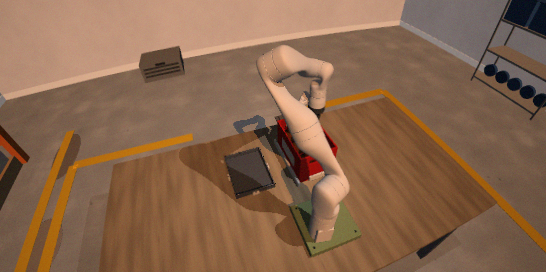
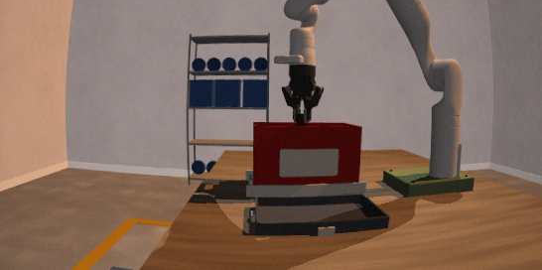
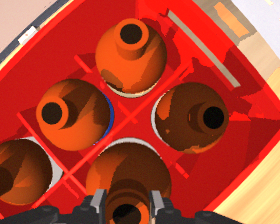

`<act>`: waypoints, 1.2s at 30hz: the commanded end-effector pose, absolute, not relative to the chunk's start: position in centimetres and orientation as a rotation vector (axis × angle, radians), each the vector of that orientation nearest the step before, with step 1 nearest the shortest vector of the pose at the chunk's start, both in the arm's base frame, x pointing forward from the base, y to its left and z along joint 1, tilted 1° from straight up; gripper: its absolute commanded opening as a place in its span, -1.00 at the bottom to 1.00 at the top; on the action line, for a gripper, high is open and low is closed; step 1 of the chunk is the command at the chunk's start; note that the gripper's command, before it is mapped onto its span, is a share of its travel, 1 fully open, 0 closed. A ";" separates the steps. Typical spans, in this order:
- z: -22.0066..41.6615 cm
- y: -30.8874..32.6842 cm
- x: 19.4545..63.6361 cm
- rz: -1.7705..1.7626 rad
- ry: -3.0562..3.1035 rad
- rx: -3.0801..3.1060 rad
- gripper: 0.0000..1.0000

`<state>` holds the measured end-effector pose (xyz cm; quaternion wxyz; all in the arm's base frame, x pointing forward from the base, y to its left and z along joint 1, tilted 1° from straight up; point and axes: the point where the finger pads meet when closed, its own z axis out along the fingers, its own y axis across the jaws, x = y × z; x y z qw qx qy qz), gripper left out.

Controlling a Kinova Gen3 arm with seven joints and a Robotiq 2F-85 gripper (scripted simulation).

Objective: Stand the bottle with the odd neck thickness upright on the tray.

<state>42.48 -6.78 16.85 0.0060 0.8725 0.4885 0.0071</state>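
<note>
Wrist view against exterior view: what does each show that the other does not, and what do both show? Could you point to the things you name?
Only the wrist view shows the crate's inside: five orange-brown bottles, one with a blue edge (image 3: 111, 117), and the dividers (image 3: 78, 62) between them.

Only the exterior view shows the arm (image 2: 417, 19), its green base plate (image 2: 397, 183) and the shelf unit (image 2: 190, 113).

Both show the red crate (image 2: 308, 137) (image 3: 156, 10), the gripper (image 2: 302, 117) (image 3: 127, 203) shut on a bottle's neck (image 3: 127, 192), and part of the table (image 2: 476, 227) (image 3: 251, 200).

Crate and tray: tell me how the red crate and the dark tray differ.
The red box-shaped crate has tall walls; the dark rectangular tray has a low rim. The crate holds orange-brown bottles, while the tray holds none. Both sit on the wooden table.
</note>
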 end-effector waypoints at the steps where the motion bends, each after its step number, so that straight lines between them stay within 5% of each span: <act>1: 16.9 -6.8 42.5 0.024 1.528 2.730 -1.00; 36: 17.8 -6.8 42.5 0.025 1.528 2.730 -1.00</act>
